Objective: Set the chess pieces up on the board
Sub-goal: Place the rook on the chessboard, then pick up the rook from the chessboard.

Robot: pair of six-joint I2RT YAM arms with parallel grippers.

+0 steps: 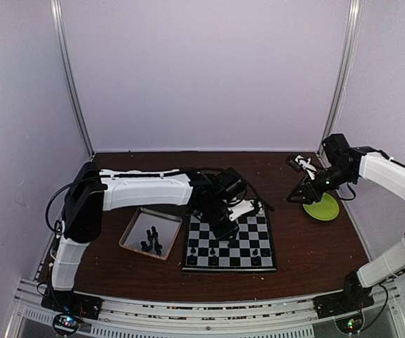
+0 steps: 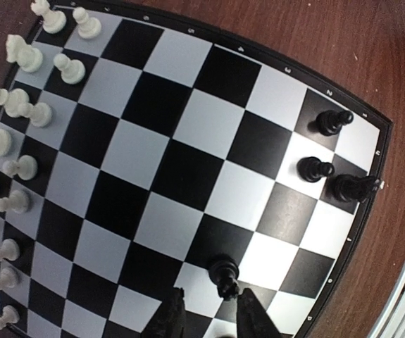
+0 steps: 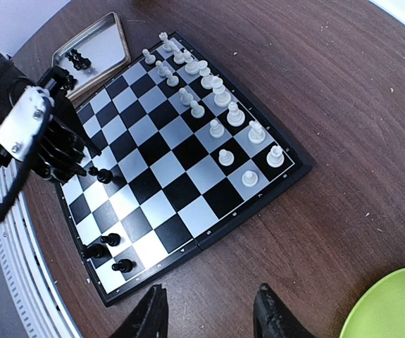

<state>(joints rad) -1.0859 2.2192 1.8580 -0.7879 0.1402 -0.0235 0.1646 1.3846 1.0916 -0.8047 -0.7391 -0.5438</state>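
Note:
The board (image 1: 248, 246) lies at mid-table. White chess pieces (image 2: 20, 111) fill its two far rows, which also show in the right wrist view (image 3: 209, 91). Three black pieces (image 2: 316, 169) stand near one near corner. My left gripper (image 2: 213, 317) hovers low over the board (image 2: 188, 141), jaws apart, with a black pawn (image 2: 225, 271) standing on a square just ahead of its fingertips, close to the right finger (image 2: 255, 317). My right gripper (image 3: 209, 310) is open and empty above bare table to the right of the board (image 3: 181, 183).
A silver metal tray (image 1: 133, 236) with several loose black pieces (image 1: 151, 239) sits left of the board. A green plate (image 1: 322, 208) lies at the right, under my right arm. Enclosure walls stand on three sides.

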